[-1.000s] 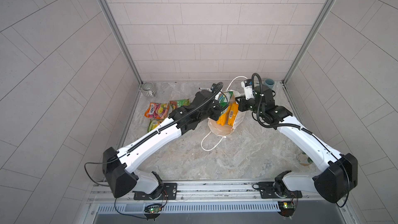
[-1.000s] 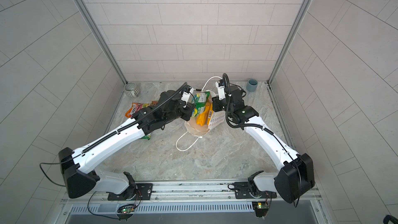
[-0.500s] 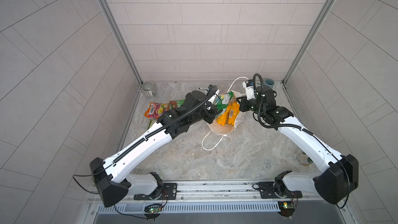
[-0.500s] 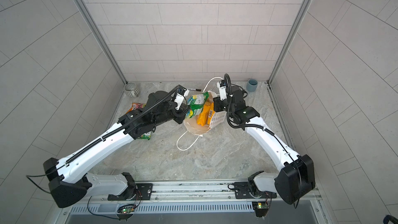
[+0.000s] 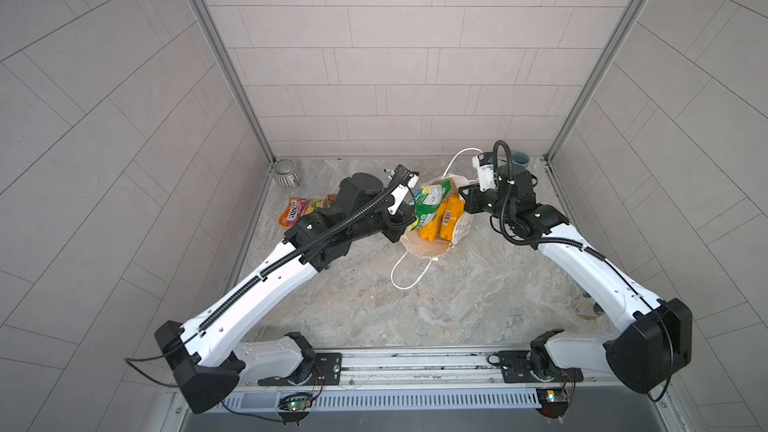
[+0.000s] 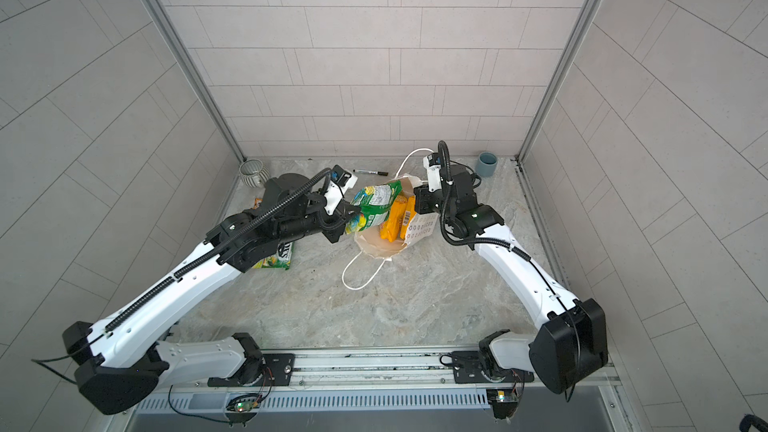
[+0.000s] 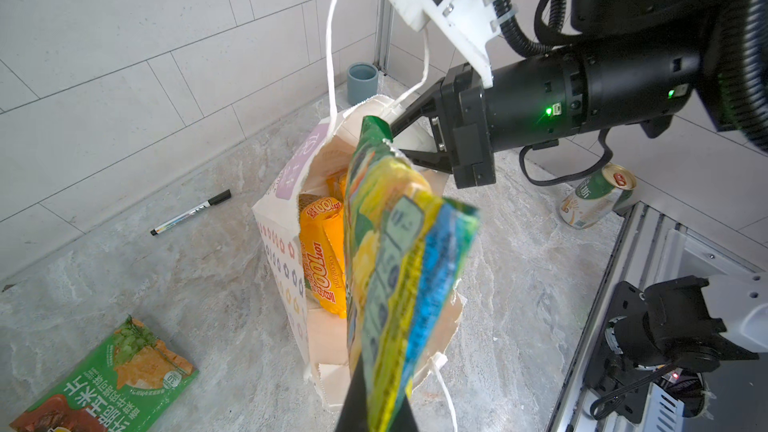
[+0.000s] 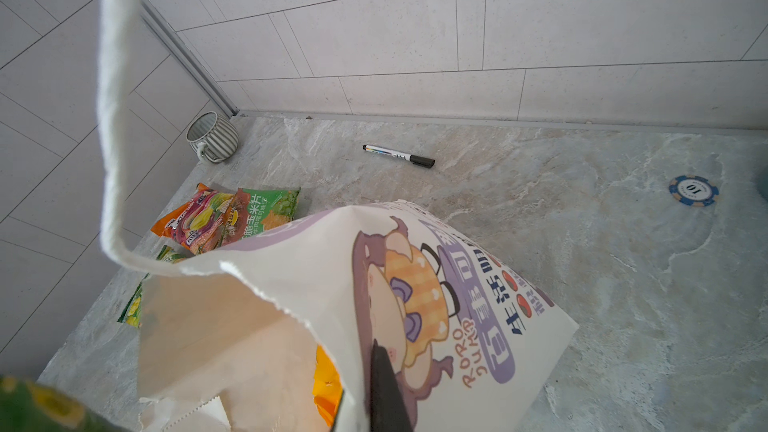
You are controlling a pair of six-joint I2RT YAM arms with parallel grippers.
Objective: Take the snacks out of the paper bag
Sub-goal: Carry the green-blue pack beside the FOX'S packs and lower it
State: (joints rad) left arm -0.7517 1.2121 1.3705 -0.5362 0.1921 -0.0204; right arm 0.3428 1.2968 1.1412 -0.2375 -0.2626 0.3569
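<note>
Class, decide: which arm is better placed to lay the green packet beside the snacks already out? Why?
Left: the left tool grips the green packet, nearer those snacks; the right tool pinches the rim of the paper bag.

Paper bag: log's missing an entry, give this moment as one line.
left gripper: shut on green packet at paper bag mouth | right gripper: shut on bag rim | yellow packets: inside
</note>
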